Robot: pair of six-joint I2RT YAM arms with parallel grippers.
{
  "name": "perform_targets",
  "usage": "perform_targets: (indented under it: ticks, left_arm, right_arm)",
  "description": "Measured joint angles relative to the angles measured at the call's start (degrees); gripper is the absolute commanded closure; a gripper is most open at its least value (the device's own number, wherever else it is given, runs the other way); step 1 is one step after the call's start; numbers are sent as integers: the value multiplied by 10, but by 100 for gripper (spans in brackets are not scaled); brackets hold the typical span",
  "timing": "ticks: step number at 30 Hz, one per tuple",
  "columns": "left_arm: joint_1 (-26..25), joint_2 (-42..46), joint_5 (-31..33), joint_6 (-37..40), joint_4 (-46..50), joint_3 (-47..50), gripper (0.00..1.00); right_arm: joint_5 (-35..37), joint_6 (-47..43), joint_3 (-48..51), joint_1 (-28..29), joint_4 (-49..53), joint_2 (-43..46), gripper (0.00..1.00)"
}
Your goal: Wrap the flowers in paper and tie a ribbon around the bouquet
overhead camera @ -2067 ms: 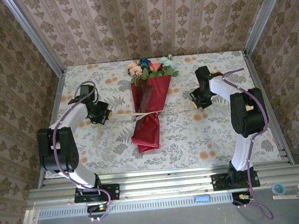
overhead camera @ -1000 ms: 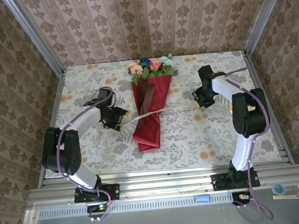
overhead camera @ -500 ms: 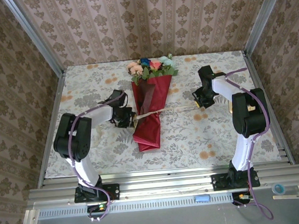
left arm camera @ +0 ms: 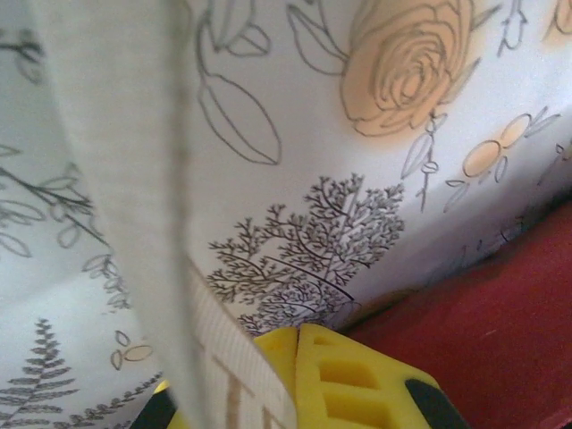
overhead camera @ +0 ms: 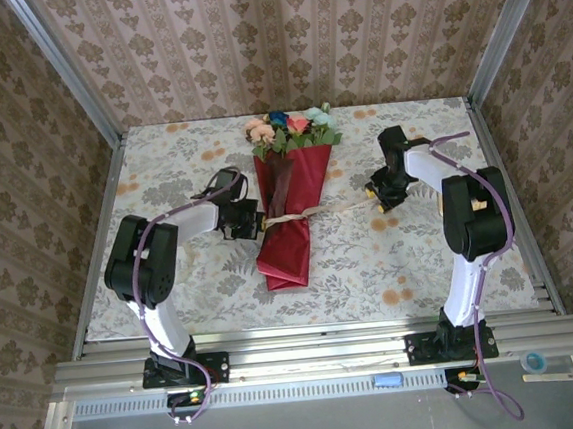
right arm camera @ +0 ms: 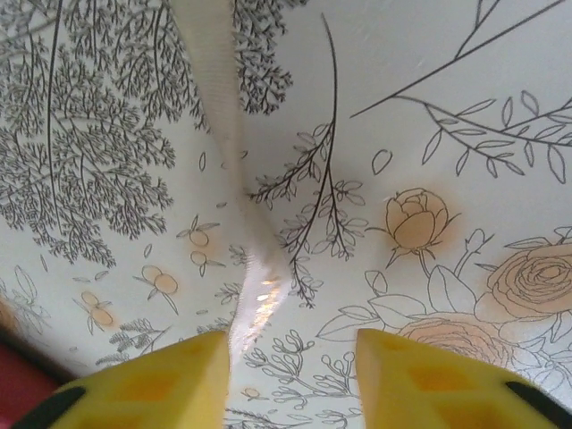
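Top view: the bouquet (overhead camera: 284, 210) lies lengthwise at the middle of the table (overhead camera: 420, 253), with the flowers (overhead camera: 291, 129) at the far end and the paper (overhead camera: 282, 255) tapering toward the near side. The ribbon (overhead camera: 311, 212) crosses the cone's waist, where a tie would grip the stems. The left claw (overhead camera: 251, 224) sits against the cone's left edge. The right claw (overhead camera: 373, 193) waits to the right, at the ribbon's other end.

Left wrist: the left claw (left arm camera: 237, 386) looks pressed together on the ribbon (left arm camera: 116, 179), paper (left arm camera: 500, 340) just beside it, probably to carry that end around the cone.

Right wrist: the right claw (right arm camera: 290, 357) is spread, with tablecloth (right arm camera: 447, 134) showing between its fingers. The ribbon (right arm camera: 219, 116) only touches one finger's inner edge, so that end looks unpinched.
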State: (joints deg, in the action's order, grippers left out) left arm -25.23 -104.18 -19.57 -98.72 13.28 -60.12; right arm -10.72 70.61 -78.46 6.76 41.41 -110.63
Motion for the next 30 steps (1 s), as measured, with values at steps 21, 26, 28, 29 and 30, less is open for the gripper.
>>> perform_targets:
  ticks: [21, 26, 28, 29, 30]
  left_arm:
    - [-24, 0, -7, 19, -5, 0, 100]
    - [-24, 0, -7, 20, -5, 0, 100]
    - [-24, 0, -7, 19, -5, 0, 100]
    - [-24, 0, -7, 19, -5, 0, 100]
    - [-24, 0, -7, 19, -5, 0, 100]
  right_arm:
    - [-90, 200, -40, 118, -69, -56, 49]
    - [-96, 235, -40, 129, -83, -61, 50]
    - [-100, 249, -40, 132, -92, -64, 52]
    - [-102, 255, -39, 133, -96, -66, 54]
    - [-104, 260, -39, 134, -101, -70, 57]
